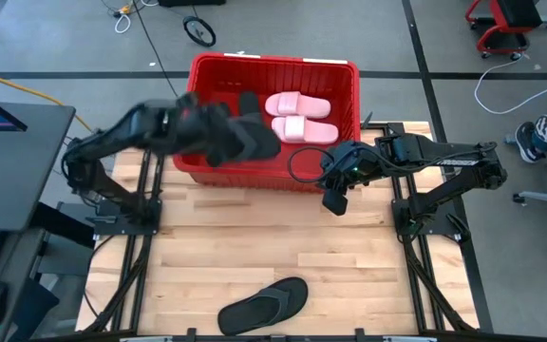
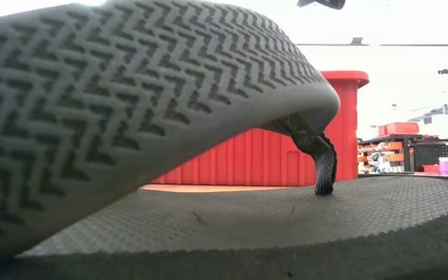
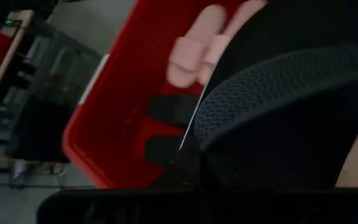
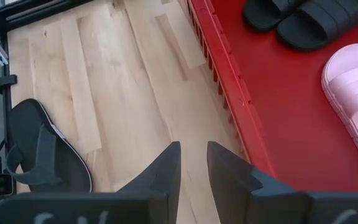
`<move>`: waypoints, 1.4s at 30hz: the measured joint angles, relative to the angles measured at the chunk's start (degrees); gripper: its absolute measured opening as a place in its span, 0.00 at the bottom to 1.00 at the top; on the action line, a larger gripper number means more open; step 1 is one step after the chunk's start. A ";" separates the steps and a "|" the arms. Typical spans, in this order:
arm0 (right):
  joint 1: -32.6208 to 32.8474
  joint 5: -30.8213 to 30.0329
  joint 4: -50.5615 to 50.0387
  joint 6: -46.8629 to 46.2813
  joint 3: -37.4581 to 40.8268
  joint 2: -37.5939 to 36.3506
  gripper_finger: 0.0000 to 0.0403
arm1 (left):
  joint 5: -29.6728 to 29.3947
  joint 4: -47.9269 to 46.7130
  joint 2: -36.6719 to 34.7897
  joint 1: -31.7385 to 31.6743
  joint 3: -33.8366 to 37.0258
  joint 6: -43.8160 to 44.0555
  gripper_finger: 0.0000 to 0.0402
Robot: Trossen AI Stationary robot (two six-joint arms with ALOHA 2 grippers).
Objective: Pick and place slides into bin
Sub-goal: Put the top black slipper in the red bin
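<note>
The red bin (image 1: 273,63) stands at the table's far middle. Two pale pink slides (image 1: 300,119) and two black slides (image 4: 303,22) lie on its floor. My left gripper (image 1: 224,133) reaches over the bin's near left part, shut on a black sandal (image 1: 254,141) with a zigzag-patterned strap. My right gripper (image 4: 193,165) is open and empty above the table, just outside the bin's near right corner. A black thong flip-flop (image 1: 264,304) lies flat near the table's front edge and fills the low view (image 2: 208,225). My left gripper holds the black sandal lifted clear above the bin's floor. The sandal's top side faces the wrist camera and covers the fingers, so the part held and the kind of hold do not show.
Bare wooden table (image 1: 283,237) lies between the bin's near wall (image 4: 229,81) and the flip-flop. Metal frame rails run along both sides of the table. A monitor and keyboard stand off the left edge.
</note>
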State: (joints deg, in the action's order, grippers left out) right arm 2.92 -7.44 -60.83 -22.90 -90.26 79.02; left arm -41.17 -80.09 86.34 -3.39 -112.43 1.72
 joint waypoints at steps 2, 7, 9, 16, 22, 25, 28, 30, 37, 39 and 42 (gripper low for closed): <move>0.00 -0.02 0.35 0.00 0.00 0.00 0.21 | 3.36 5.05 0.01 -6.22 1.90 -6.13 0.01; 0.00 -0.02 1.36 -0.52 0.00 0.00 0.21 | 19.10 20.66 0.03 -18.60 11.96 -17.48 0.01; 0.00 0.00 1.78 -1.41 0.00 0.00 0.21 | 21.86 26.54 0.02 -21.51 17.21 -20.06 0.01; 0.00 -0.02 2.29 -1.51 0.00 0.00 0.21 | 26.68 40.35 0.03 -27.08 35.80 -26.85 0.01; 0.00 -0.02 2.27 -1.61 0.00 0.00 0.21 | 27.33 51.77 0.01 -29.91 48.02 -26.47 0.01; 0.00 -0.02 2.27 -1.62 0.00 0.00 0.21 | 30.41 57.81 0.01 -31.18 53.25 -24.81 0.01; 0.00 -0.02 2.27 -2.24 0.00 0.00 0.21 | 31.56 63.09 0.01 -31.78 57.45 -20.17 0.02; 0.00 -0.02 2.29 -3.48 0.00 0.00 0.21 | 31.81 65.13 0.01 -32.01 59.69 -18.19 0.06; 0.00 0.00 2.27 -4.09 0.00 0.00 0.21 | 31.07 66.62 0.01 -32.20 62.35 -17.35 0.23; 0.00 0.00 2.27 -4.07 0.00 0.00 0.21 | 30.25 66.79 0.01 -32.20 62.31 -17.32 0.28; 0.00 0.00 2.27 -4.11 0.00 0.00 0.21 | 28.59 66.72 0.01 -32.18 61.70 -17.04 0.36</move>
State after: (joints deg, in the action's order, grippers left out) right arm 2.92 -7.44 -58.57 -27.00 -90.26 79.02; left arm -12.58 -13.37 86.35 -35.57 -50.73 -15.32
